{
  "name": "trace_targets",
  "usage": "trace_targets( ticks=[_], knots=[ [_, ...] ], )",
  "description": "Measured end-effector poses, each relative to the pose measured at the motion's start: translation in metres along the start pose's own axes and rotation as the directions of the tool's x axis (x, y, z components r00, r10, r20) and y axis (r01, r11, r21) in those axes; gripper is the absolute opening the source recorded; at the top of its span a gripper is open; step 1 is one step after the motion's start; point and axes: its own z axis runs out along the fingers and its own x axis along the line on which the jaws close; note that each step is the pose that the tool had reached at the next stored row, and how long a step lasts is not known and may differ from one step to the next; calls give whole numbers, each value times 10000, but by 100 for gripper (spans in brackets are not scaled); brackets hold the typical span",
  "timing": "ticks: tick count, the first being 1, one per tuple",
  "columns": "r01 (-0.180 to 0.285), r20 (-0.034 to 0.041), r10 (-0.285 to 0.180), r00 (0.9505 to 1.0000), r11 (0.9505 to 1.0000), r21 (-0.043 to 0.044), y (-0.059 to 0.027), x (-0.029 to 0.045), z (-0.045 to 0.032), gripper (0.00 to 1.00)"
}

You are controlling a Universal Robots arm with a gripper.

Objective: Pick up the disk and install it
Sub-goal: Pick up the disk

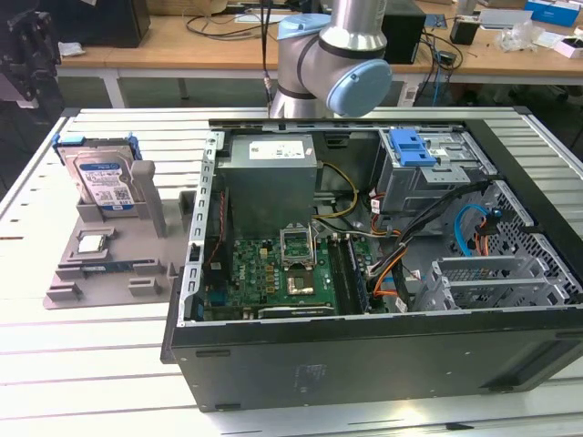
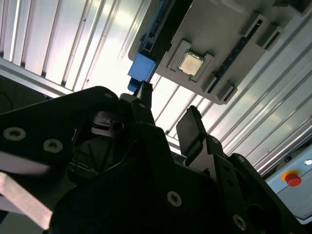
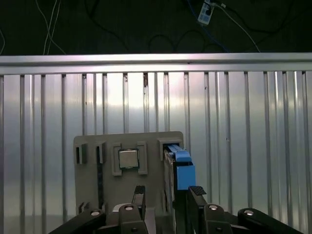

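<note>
One pincer [image 3: 167,202], spread and empty, hangs above the disk [image 3: 179,168], which stands on edge in a grey holder [image 1: 109,287] on the worktop [image 1: 55,364]. Its top edge lies along the pincer's gap, flat faces toward the jaws.

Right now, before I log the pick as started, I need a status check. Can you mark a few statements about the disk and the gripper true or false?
1. The disk stands upright in the grey fixture, outside the computer case. True.
2. The gripper is shut on the disk. False: it is open, with nothing between its fingers.
3. The CPU chip lies in a fixture pocket beside the disk. True.
4. The case is closed. False: it lies open, and the motherboard shows.
</note>
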Motion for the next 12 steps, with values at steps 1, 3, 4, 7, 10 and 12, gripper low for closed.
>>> trace_targets(
  ticks=[1,3,4,7,10,12],
  knots=[
    [1,0,-1,10000,10000,0,-4,-9,2,48],
    [0,-1,0,10000,10000,0,-26,-58,20,48],
    [0,-2,0,10000,10000,0,-43,-93,43,48],
    [-1,-17,1,10000,10000,0,-57,-128,79,48],
    [-1,-28,1,10000,10000,0,-62,-145,92,48],
    [-1,-31,1,10000,10000,2,-67,-157,102,48]
  ],
)
